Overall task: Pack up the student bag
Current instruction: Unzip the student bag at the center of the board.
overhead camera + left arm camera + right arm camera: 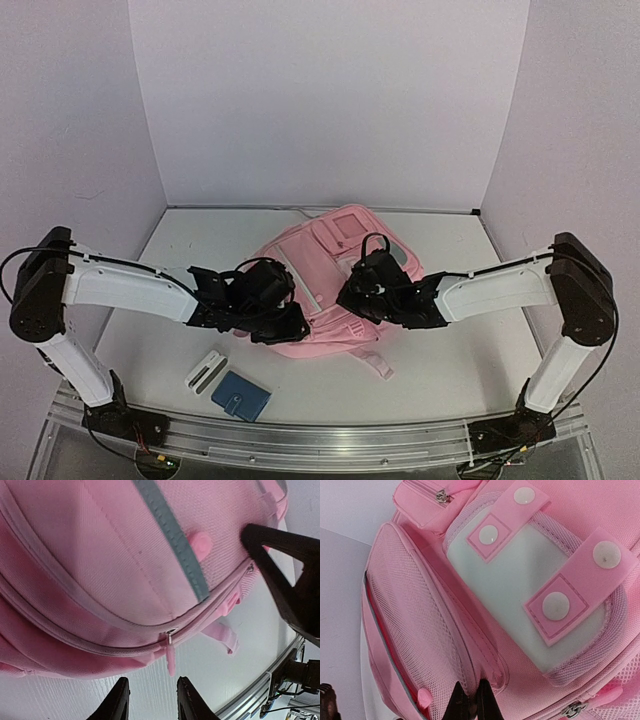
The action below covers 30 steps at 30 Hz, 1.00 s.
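Observation:
The student bag (335,262) is a pink backpack lying flat mid-table. My left gripper (288,326) hovers at its near left edge. In the left wrist view the left gripper (152,681) is open, and a pink zipper pull (171,661) hangs just beyond the fingertips (120,692), outside the gap. My right gripper (349,294) rests on top of the bag. In the right wrist view the right gripper (471,699) is shut, pinching a fold of the bag's fabric (492,666) beside the mesh pocket (405,620).
A white flat item (205,371) and a blue wallet (240,396) lie on the table near the front left. A pale pocket with snap straps (520,580) faces up on the bag. The right arm (290,580) shows dark in the left wrist view.

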Motion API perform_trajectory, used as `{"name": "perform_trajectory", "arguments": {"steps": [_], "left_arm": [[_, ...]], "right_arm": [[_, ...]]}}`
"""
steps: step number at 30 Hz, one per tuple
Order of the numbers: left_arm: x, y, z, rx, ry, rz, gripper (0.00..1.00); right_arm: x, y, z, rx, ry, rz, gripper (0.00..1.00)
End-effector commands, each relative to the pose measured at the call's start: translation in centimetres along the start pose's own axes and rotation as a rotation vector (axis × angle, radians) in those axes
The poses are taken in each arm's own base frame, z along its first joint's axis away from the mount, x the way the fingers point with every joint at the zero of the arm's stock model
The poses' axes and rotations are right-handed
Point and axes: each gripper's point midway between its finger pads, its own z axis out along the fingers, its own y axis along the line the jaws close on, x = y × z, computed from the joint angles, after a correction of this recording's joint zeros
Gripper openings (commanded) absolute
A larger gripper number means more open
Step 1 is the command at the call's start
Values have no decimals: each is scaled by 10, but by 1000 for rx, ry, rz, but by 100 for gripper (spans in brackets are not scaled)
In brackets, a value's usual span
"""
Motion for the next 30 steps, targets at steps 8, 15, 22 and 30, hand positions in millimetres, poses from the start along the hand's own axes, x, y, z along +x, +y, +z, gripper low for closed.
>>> {"name": "perform_trajectory", "arguments": {"steps": [8,15,22,30], "left_arm": [[19,-20,31,122,91,-94,36],[13,-24,30,140,67,-99,32],[12,-17,34,102,52,-105,47],[2,-8,40,45,5,-107,37]], "right_arm": [[-23,28,-17,-53,-82,31,0],[-21,26,-16,-47,-79,21,0],[-19,27,-14,-47,-72,17,0],[-16,29,-14,-49,-71,7,0]]}}
